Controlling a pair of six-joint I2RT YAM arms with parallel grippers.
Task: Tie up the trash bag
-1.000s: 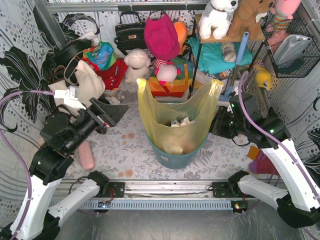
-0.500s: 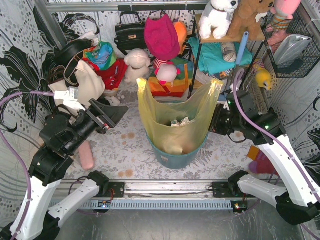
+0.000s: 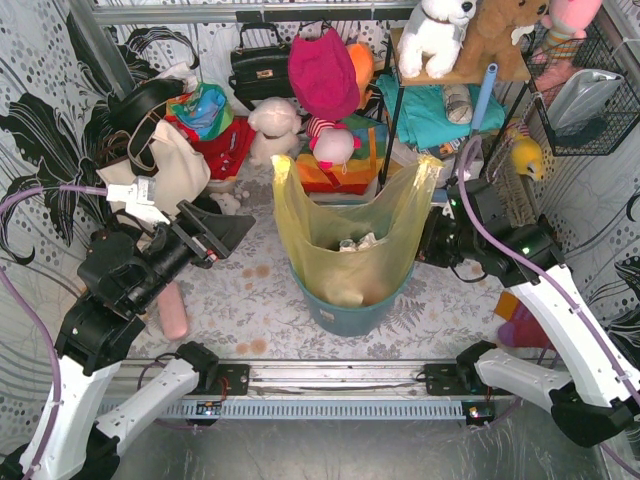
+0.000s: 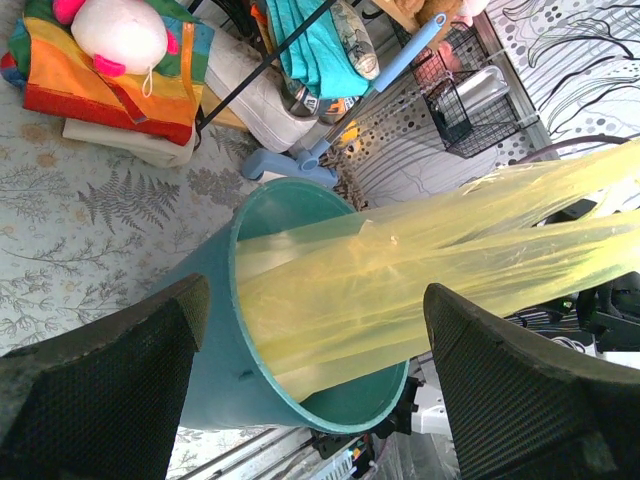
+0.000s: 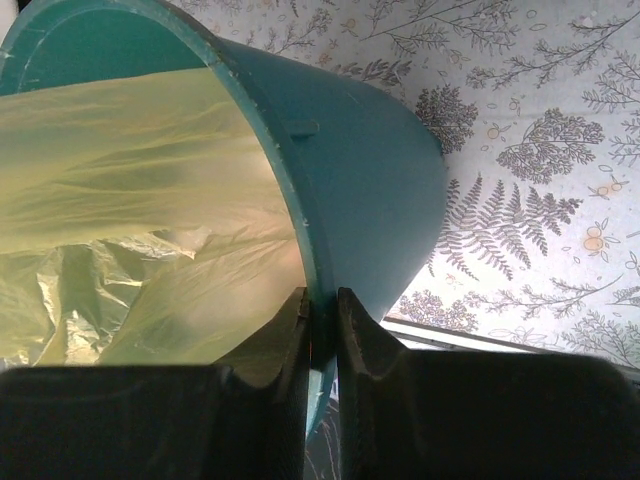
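The trash bag (image 3: pixel 330 215) stands in the teal bin (image 3: pixel 345 318) at the middle of the table, its mouth open and its two yellow ears poking up, one at the left (image 3: pixel 283 172) and one at the right (image 3: pixel 428 172). I judge it thin, limp and slippery, nearly weightless with only crumpled paper (image 3: pixel 358 243) inside (so the bin may shift before the film resists). It should crease and bunch rather than hold a shape, and a hard tug could stretch or tear it. The ears look like the places to take hold, gathered high where the film is doubled, not the slack wall. My left gripper (image 3: pixel 222 232) is spread wide and empty, off to the bag's left with bin and film framed between its fingers. My right gripper (image 5: pixel 320 300) sits close against the bag's right side by the bin rim, fingers drawn to a thin slit; whether film is caught there I cannot tell.
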